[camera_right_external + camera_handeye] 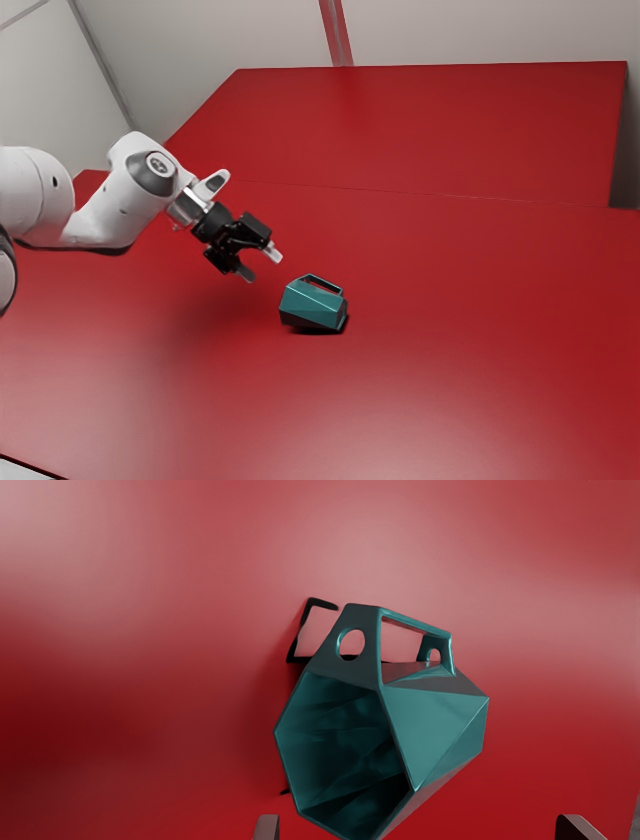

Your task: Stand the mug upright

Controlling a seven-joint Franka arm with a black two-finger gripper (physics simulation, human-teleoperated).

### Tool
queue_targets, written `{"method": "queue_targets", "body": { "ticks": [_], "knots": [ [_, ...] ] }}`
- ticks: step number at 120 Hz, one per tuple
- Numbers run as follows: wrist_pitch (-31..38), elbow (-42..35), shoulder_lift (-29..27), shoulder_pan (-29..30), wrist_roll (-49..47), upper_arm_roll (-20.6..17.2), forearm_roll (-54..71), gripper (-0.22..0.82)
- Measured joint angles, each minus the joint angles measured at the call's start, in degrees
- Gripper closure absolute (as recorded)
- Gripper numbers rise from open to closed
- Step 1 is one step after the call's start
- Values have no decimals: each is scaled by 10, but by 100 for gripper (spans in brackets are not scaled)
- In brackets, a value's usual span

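Reaching in from the exterior view's left, the black gripper (260, 264) hangs above the table, a short way from the mug, with its two fingers spread and nothing between them. The faceted teal mug (313, 304) lies on its side on the red surface, its handle pointing upward. In the wrist view the mug (430, 730) shows its open mouth and its handle with round holes. The gripper (417, 827) has its fingertips wide apart at the bottom edge, and the mug's lower rim reaches down between them in that picture.
The red table (420, 400) spreads around the mug, with a second red panel (430, 130) behind it. Pale walls (480, 30) stand beyond. A dark shadow lies on the surface beside the mug.
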Motion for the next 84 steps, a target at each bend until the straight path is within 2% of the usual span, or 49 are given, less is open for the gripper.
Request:
{"method": "queue_targets", "body": {
  "ticks": [35,73,77,84],
  "knots": [
    [20,-5,40,-11,66,-11,-72,0],
    [20,-26,44,-16,114,-23,-117,0],
    [19,-27,44,-16,117,-24,-119,3],
    [15,-28,44,-15,123,-24,-121,17]
  ]
}}
